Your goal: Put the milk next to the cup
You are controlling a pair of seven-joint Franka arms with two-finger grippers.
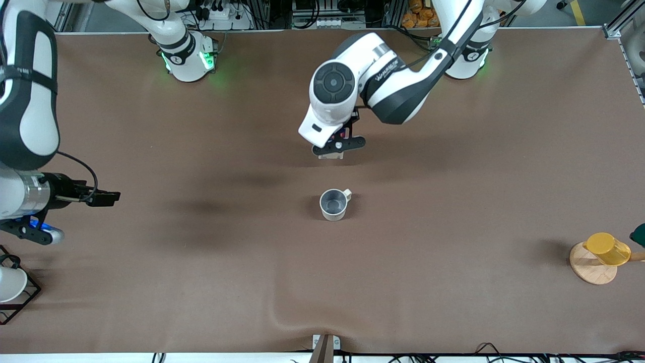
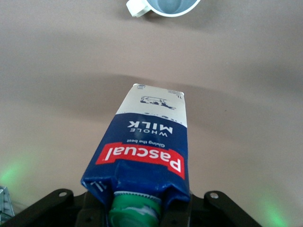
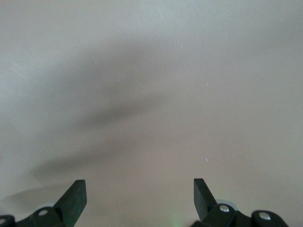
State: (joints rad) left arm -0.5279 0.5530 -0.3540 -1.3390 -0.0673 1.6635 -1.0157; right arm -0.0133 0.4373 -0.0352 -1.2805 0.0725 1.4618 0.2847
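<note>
In the front view, the left end effector [image 1: 336, 147] is seen over the middle of the brown surface [image 1: 453, 212], clamped on the milk [image 1: 332, 155], of which only a pale bottom edge shows beneath the wrist. The cup [image 1: 333, 204] is found on the surface nearer to the front camera than that spot, apart from the carton; it is cream outside and grey inside, with its loop handle turned toward the left arm's end. The right end effector [image 1: 108, 197] is moving at the right arm's end of the surface. A yellow cup [image 1: 607, 248] on a wooden disc [image 1: 589, 264] is seen at the left arm's end.

In the left wrist view, the milk [image 2: 147, 151] is shown as a gable-top carton, dark blue with a white base, a red band lettered "Pascual", the words "WHOLE MILK", a small cow drawing and a round green cap [image 2: 135, 210] by the fingers. The cup's [image 2: 163, 6] rim and handle are seen apart from it.

In the right wrist view, the right end effector's [image 3: 140, 196] fingers [image 3: 75, 196] are seen spread apart over bare surface, with nothing between them.
</note>
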